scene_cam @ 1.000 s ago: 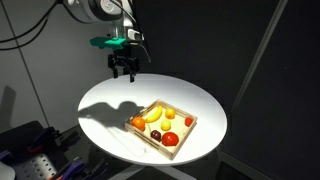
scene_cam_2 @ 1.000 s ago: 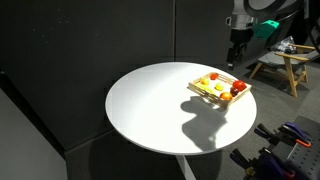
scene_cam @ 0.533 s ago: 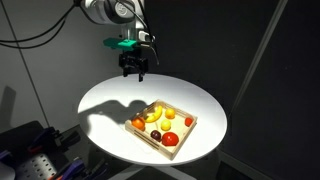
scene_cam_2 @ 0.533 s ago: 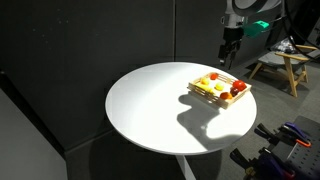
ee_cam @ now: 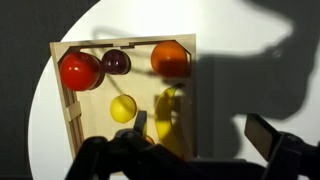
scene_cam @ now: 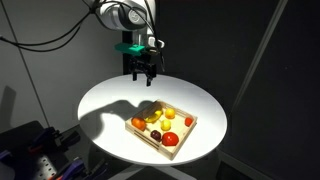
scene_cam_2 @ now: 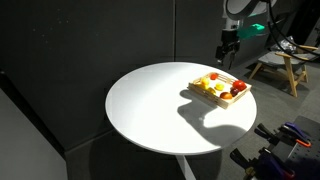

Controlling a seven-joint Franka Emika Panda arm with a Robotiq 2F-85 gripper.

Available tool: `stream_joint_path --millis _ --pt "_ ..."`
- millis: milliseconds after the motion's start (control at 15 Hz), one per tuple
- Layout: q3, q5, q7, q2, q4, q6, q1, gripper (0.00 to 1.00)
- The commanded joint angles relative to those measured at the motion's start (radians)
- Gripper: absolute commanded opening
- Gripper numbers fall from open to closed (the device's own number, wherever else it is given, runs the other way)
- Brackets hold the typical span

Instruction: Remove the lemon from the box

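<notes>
The box [ee_cam: 70, 112] is a shallow light-wood tray on the round white table; it shows in both exterior views [scene_cam: 181, 150] [scene_cam_2: 226, 100]. In the wrist view the lemon [ee_cam: 123, 108] lies near the box's middle, beside a curved yellow banana [ee_cam: 167, 110]. A big red fruit [ee_cam: 80, 70], a dark purple fruit [ee_cam: 117, 62] and an orange fruit [ee_cam: 170, 58] lie along one wall. My gripper [ee_cam: 205, 130] is open and empty. It hangs in the air beyond the box's far side [scene_cam: 145, 71] [scene_cam_2: 226, 53], well above the table.
The white round table [scene_cam: 108, 105] [scene_cam_2: 150, 110] is bare apart from the box. Dark curtains surround it. A wooden armchair [scene_cam_2: 284, 62] stands behind the arm. Dark equipment [scene_cam: 35, 150] sits low beside the table.
The gripper has travelled sideways toward the box over the table's far edge and stayed open. The fruits and the box have not moved.
</notes>
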Motion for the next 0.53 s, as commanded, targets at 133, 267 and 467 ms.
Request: stream_joint_path --millis 133,267,467 --pt "-0.025 0.005 0.053 0.058 0.055 -0.034 -0.025 1.0" --pt "-0.031 0.007 0.05 0.071 0.053 -0.022 -0.032 1.0" --pt "-0.036 0.007 0.04 0.092 0.049 -0.003 -0.043 1.0"
